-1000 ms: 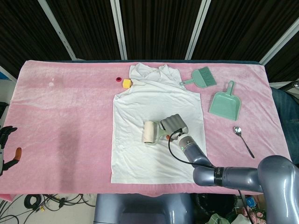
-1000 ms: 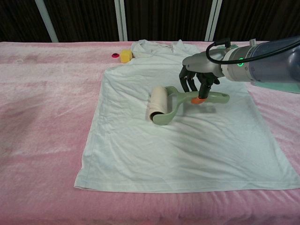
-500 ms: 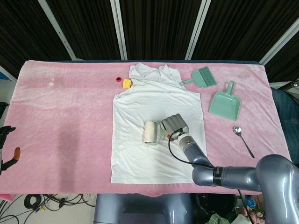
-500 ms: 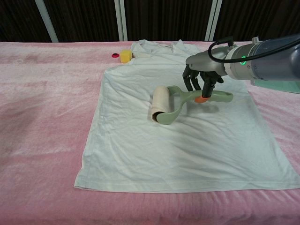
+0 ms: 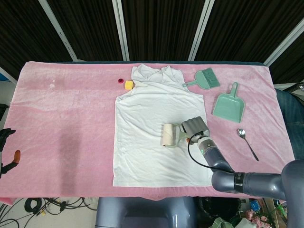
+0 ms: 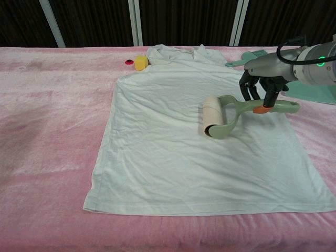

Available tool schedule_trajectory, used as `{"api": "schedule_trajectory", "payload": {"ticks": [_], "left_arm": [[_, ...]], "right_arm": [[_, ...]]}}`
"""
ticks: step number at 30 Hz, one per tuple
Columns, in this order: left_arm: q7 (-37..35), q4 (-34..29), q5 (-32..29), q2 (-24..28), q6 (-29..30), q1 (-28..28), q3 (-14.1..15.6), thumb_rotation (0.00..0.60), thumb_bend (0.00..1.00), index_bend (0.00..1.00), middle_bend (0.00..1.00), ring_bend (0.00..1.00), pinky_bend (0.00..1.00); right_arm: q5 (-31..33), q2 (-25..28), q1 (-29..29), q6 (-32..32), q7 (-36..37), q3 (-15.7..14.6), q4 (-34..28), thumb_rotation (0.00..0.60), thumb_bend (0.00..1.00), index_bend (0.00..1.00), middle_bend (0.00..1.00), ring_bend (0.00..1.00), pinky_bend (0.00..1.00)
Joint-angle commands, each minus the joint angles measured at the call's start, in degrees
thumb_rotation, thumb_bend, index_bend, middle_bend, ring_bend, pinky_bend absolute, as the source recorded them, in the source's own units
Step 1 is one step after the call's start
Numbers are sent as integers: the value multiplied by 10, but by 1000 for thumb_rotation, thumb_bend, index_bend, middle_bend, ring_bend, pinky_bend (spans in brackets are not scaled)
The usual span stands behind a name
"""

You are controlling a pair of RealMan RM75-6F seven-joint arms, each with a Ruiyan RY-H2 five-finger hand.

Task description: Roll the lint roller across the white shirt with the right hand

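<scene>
A table covered with a pink cloth (image 5: 71, 109) is seen before dark wall panels. A white shirt (image 5: 147, 114) is spread flat on it. The lint roller (image 6: 212, 116) lies on the right part of the shirt, and its green handle is grasped by the right hand (image 6: 261, 80). The left hand (image 5: 5, 151) is seen only at the frame edge, so its state cannot be told. A brush (image 5: 205, 79), a dustpan (image 5: 229, 106) and a spoon (image 5: 247, 142) lie beside the shirt.

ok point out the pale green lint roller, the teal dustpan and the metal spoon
pale green lint roller (image 6: 212, 116): chest view, on the cream paper roll
teal dustpan (image 5: 228, 106): head view, middle of the pan
metal spoon (image 5: 241, 133): head view, on the bowl
</scene>
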Motion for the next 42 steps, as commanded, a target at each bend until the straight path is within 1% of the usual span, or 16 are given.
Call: {"api": "schedule_trajectory", "payload": {"ticks": [1, 9, 15, 23, 29, 31, 36, 38, 42], "left_arm": [[1, 0, 0, 0, 0, 0, 0, 600, 424, 210, 176, 55, 62], [4, -1, -1, 0, 3, 1, 0, 600, 423, 213, 176, 55, 63], [8, -2, -1, -1, 2, 1, 1, 600, 424, 221, 181, 55, 63], [11, -3, 0, -2, 2, 1, 1, 600, 423, 223, 182, 55, 63], [9, -3, -1, 0, 3, 2, 1, 600, 424, 223, 182, 55, 62], [9, -2, -1, 0, 2, 2, 1, 600, 424, 223, 182, 55, 62], [10, -2, -1, 0, 3, 2, 1, 600, 424, 223, 182, 55, 63], [12, -3, 0, -1, 3, 2, 1, 600, 424, 223, 183, 55, 63], [18, -6, 1, -3, 4, 2, 3, 600, 424, 223, 183, 55, 64]], "right_arm": [[-5, 15, -10, -1, 10, -7, -7, 600, 519, 744, 673, 663, 717], [-34, 51, -36, -4, 29, -28, -22, 600, 519, 744, 673, 663, 717], [-46, 68, -49, -7, 42, -34, -24, 600, 520, 744, 673, 663, 717], [-78, 79, -64, -9, 71, -23, -20, 600, 519, 745, 673, 663, 717], [-92, 106, -78, -6, 96, -13, -28, 600, 520, 744, 673, 663, 717], [-98, 124, -85, -10, 106, -13, -34, 600, 520, 744, 673, 663, 717], [-108, 150, -101, -12, 123, -18, -36, 600, 520, 744, 673, 661, 717], [-121, 166, -118, -12, 143, -20, -33, 600, 520, 744, 673, 661, 717], [-152, 178, -149, -20, 185, -20, -16, 600, 520, 744, 673, 661, 717]]}}
